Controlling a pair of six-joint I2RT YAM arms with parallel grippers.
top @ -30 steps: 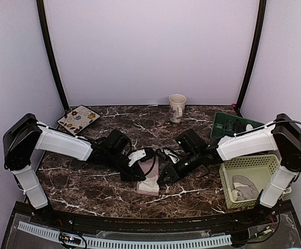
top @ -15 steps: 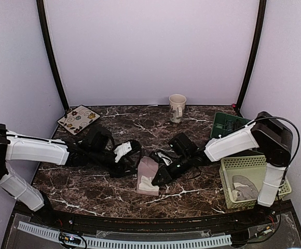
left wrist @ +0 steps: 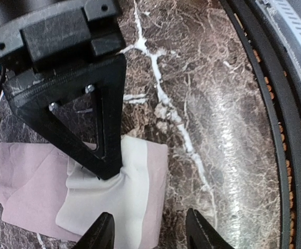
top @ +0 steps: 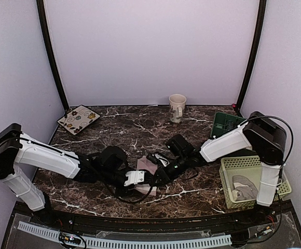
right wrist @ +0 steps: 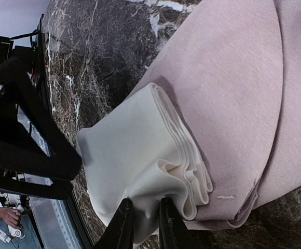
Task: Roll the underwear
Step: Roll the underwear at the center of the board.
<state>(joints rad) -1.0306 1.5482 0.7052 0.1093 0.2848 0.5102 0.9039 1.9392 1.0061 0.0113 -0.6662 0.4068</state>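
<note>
The dusty pink underwear point(top: 146, 164) with a cream panel point(left wrist: 124, 192) lies folded on the marble table, near the front middle. My right gripper point(right wrist: 144, 224) is shut on a bunched fold of the cream panel point(right wrist: 140, 155), whose layered edges show beside the pink cloth point(right wrist: 233, 78). In the left wrist view the right gripper's black finger point(left wrist: 96, 129) presses on the panel. My left gripper point(left wrist: 150, 236) stands open astride the garment's near edge, one fingertip over the cream panel and the other over bare marble. From above, both grippers point(top: 142, 180) point(top: 156, 175) meet over the garment and hide part of it.
A beige mug point(top: 177, 107) stands at the back middle and a patterned tile point(top: 78, 119) at the back left. A green basket point(top: 226, 124) and a cream basket point(top: 250, 163) holding grey cloth point(top: 244, 188) sit at the right. The table's black front rail point(left wrist: 275, 129) runs close by.
The left arm swung round to the garment's near side and its jaws widened. The right gripper slid left onto the cream panel and closed further on it. The garment shifted slightly.
</note>
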